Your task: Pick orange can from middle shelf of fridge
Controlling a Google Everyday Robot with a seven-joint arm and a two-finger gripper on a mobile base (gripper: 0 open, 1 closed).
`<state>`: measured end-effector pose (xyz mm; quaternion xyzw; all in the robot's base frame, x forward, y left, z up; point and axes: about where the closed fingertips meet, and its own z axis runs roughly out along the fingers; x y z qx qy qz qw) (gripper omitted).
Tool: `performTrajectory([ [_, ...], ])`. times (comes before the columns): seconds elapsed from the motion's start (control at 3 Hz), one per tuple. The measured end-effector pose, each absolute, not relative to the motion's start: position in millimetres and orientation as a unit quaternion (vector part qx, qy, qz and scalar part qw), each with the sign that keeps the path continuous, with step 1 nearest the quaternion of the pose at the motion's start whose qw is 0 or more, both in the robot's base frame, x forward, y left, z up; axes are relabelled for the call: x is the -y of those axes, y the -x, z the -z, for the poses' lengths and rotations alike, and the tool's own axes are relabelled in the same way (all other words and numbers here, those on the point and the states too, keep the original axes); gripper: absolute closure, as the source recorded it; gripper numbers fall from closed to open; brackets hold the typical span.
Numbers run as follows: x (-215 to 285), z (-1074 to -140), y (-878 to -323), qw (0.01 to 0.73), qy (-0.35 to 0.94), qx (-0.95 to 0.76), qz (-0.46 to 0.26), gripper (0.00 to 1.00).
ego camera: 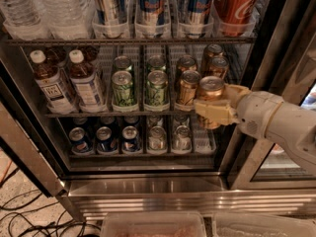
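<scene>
The fridge [148,186] stands open with wire racks of drinks. On the middle shelf [133,113] stand brown tea bottles [54,80], green cans [123,89] and orange cans [188,87]. My gripper [213,110], cream-coloured, comes in from the right and is shut around one orange can [211,89] at the right end of the middle shelf. The can is upright, and its base shows just below the shelf's front rail. More orange cans [215,58] stand behind it.
The top rack holds water bottles [64,9], tall cans [150,6] and a red Coca-Cola can [236,4]. The bottom rack holds small blue and silver cans [106,139]. A dark door frame [266,58] is right of the gripper. Cables [24,216] lie on the floor at left.
</scene>
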<state>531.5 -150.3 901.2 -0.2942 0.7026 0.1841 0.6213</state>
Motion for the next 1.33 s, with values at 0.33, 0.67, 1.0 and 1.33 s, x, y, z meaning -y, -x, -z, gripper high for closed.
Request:
performTrajectory([
  [0.33,107,-903,-494,0.595,0.362,-0.675,-0.243,1.00],
  [0.67,64,-910,-444,0.578,0.397,-0.642,-0.309,1.00],
  [1.0,33,-926,-405,0.550,0.440,-0.607,-0.369,1.00],
  [1.33,7,-944,-387,0.529,0.479,-0.568,-0.410,1.00],
])
